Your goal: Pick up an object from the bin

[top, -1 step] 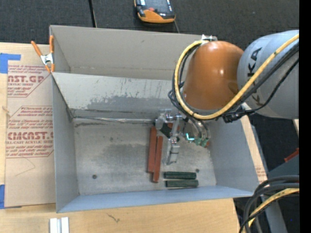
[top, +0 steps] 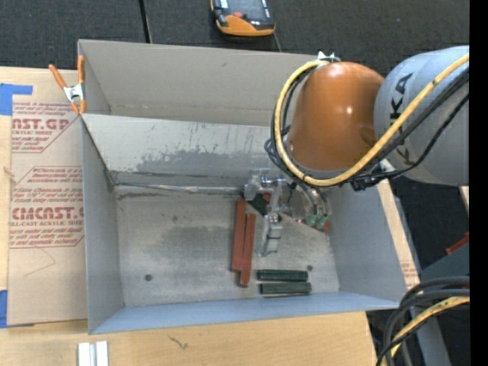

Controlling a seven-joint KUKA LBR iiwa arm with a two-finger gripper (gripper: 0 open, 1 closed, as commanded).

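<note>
My gripper [top: 268, 231] hangs over the right half of the bin floor, below the orange cover, and its metal fingers point down. Two long red-brown flat bars lie side by side on the floor just left of the fingers, running from back to front. Two short dark green bars [top: 284, 281] lie side by side near the front wall, a little in front of the gripper. A small green and red part [top: 320, 221] shows at the right of the gripper, partly hidden by the arm.
The left half of the bin floor is bare grey metal. The arm and its orange cover hide the bin's back right corner.
</note>
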